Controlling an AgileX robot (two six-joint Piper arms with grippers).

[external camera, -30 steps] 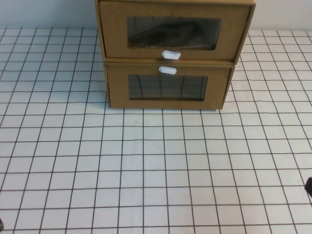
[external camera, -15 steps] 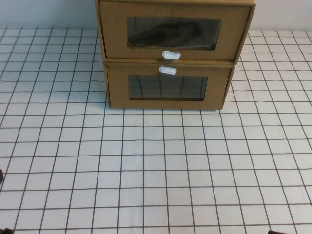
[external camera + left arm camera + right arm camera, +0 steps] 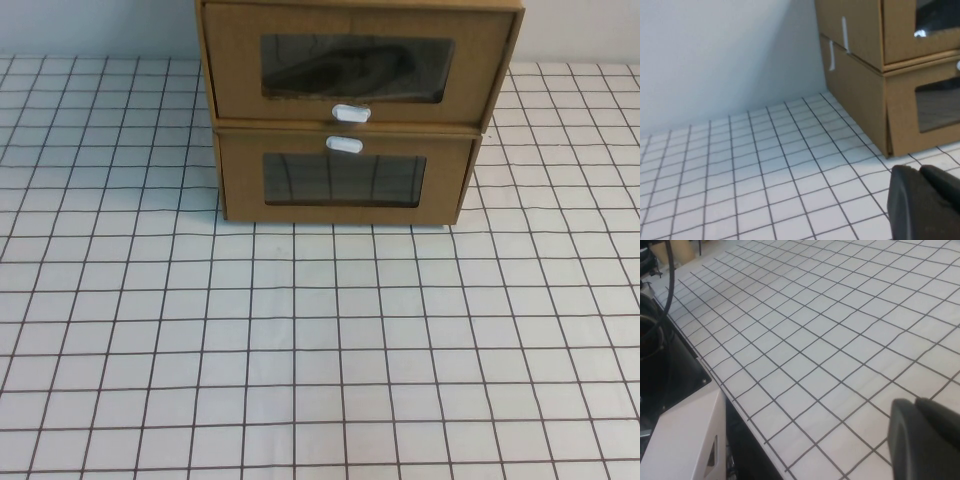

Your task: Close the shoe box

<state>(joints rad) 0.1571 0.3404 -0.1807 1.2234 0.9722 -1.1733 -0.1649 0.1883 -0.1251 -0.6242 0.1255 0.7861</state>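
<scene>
We see the shoe box (image 3: 355, 62) at the far side of the table (image 3: 320, 350), sitting on top of another cardboard box (image 3: 345, 178). A dark shoe (image 3: 335, 68) shows through its window, with the white tab (image 3: 351, 113) just under it. Our left gripper (image 3: 925, 202) is well above the table, near the boxes' front corner, fingers together. Our right gripper (image 3: 925, 440) hangs near the table's edge, fingers together, well apart from the boxes.
</scene>
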